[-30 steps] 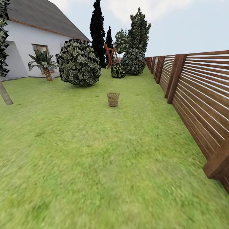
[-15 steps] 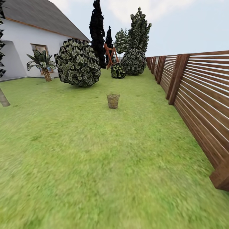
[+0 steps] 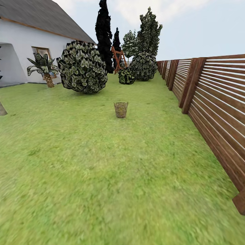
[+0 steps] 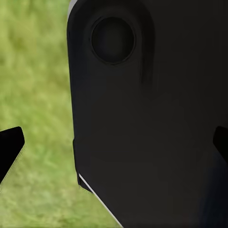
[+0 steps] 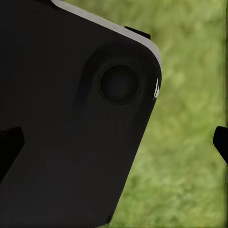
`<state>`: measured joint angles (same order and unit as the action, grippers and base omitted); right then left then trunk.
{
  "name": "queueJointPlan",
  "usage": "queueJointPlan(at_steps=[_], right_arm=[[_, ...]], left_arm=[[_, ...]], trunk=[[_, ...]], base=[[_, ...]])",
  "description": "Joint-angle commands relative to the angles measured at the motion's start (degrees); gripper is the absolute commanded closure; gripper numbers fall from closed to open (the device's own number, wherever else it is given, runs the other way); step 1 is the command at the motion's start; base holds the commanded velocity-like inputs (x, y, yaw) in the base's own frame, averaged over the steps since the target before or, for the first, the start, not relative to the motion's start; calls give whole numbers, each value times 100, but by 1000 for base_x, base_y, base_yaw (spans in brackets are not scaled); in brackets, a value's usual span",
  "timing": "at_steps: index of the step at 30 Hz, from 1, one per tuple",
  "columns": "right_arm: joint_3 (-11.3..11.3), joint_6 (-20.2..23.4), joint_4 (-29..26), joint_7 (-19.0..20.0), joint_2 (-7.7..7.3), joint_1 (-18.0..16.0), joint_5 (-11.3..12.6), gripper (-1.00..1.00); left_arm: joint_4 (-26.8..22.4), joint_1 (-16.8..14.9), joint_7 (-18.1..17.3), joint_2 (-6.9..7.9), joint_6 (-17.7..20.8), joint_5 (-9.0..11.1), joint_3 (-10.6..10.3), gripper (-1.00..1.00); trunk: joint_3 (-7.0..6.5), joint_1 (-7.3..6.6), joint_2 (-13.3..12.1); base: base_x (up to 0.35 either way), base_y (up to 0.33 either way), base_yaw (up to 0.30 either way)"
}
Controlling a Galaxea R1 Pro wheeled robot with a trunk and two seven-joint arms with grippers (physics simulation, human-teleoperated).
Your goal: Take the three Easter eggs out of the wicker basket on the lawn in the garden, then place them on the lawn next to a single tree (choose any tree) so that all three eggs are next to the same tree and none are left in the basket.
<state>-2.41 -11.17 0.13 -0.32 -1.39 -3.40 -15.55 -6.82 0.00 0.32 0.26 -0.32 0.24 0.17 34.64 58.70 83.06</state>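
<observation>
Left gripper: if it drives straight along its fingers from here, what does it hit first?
Likely the dark robot body panel that blocks most of the line between the fingertips; lawn lies beyond. Depth is unclear.

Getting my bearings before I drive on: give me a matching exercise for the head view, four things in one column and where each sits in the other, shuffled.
Things:
1. basket
2. fence
3. house
4. small palm

Places:
A. along the right side, running into the distance
B. upper left corner of the picture
C. alone on the grass, near the middle
D. in front of the white wall, left of the big round bush

Pairs: 1-C, 2-A, 3-B, 4-D
</observation>
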Motion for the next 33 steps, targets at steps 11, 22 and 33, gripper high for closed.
queueJointPlan(at_steps=[11, 22, 33], right_arm=[[-23, -11, 31, -2, -21, -3, -3, -100], [-23, -16, 22, -2, -16, -1, -10, -100], [-17, -16, 13, -3, -13, -3, -9, -100]], left_arm=[[-4, 0, 3, 0, -3, 11, 1, -100], [-3, 0, 3, 1, -3, 11, 1, -100], [-4, 0, 3, 0, -3, 11, 1, -100]], trunk=[[5, 3, 2], [5, 3, 2], [5, 3, 2]], base=[[315, 0, 0], [315, 0, 0], [315, 0, 0]])
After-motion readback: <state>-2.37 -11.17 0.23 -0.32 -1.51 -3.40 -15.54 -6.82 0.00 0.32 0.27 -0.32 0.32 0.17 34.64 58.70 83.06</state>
